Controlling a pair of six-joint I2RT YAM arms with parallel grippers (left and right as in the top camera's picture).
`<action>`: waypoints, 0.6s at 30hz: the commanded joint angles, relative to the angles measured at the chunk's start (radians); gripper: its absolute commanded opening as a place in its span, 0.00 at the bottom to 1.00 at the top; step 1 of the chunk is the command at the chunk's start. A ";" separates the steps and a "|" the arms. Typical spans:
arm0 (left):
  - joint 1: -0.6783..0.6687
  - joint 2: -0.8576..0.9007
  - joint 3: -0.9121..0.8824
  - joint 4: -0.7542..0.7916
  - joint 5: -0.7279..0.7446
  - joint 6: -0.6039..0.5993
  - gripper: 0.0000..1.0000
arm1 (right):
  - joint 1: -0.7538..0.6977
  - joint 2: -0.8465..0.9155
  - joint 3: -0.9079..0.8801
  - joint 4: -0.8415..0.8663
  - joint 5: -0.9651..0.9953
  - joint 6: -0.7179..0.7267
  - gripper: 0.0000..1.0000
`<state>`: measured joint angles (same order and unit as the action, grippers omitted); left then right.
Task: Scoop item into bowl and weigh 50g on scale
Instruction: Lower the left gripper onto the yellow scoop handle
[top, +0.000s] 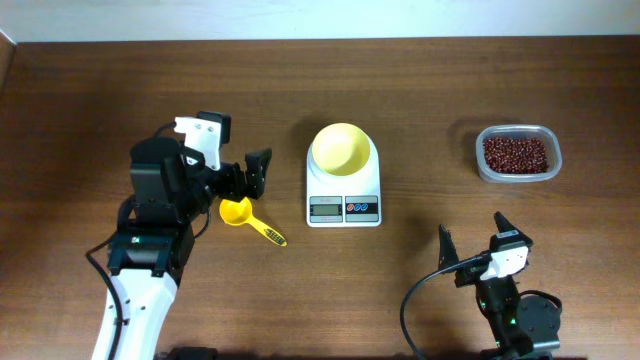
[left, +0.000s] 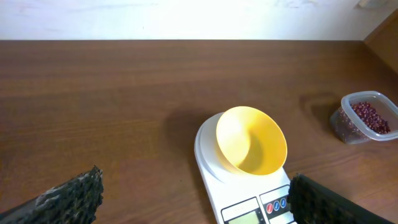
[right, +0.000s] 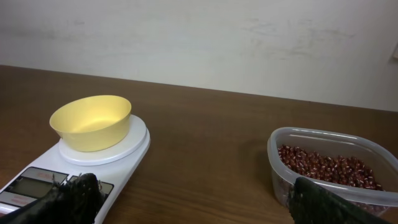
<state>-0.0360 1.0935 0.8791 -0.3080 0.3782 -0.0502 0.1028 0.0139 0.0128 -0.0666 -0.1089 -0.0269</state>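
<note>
A pale-yellow bowl (top: 343, 149) sits empty on the white scale (top: 344, 208) in the middle of the counter (top: 100, 90), ready to be weighed into. The red-brown beans (top: 516, 153) all lie in a clear tub (top: 519, 179) well to the right. A yellow scoop (top: 237, 211) lies left of the scale, well below the left jaws, which gape empty, probably poised to take it. The right jaws, near the front edge, are spread wide, holding nothing

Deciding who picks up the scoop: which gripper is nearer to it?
Left. The left gripper is high above the scoop, but nearer; the right gripper is far off, on the other side of the scale.
</note>
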 joint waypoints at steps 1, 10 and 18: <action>0.006 0.005 0.019 0.066 0.004 -0.016 1.00 | 0.002 -0.006 -0.007 -0.004 0.009 0.000 0.99; 0.006 0.005 0.097 -0.024 -0.314 -0.304 0.99 | 0.002 -0.006 -0.007 -0.004 0.009 0.000 0.99; 0.006 0.069 0.277 -0.398 -0.408 -0.588 0.99 | 0.002 -0.006 -0.007 -0.004 0.009 0.000 0.99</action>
<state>-0.0357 1.1194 1.1301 -0.6411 0.0101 -0.4820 0.1028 0.0139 0.0128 -0.0666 -0.1085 -0.0265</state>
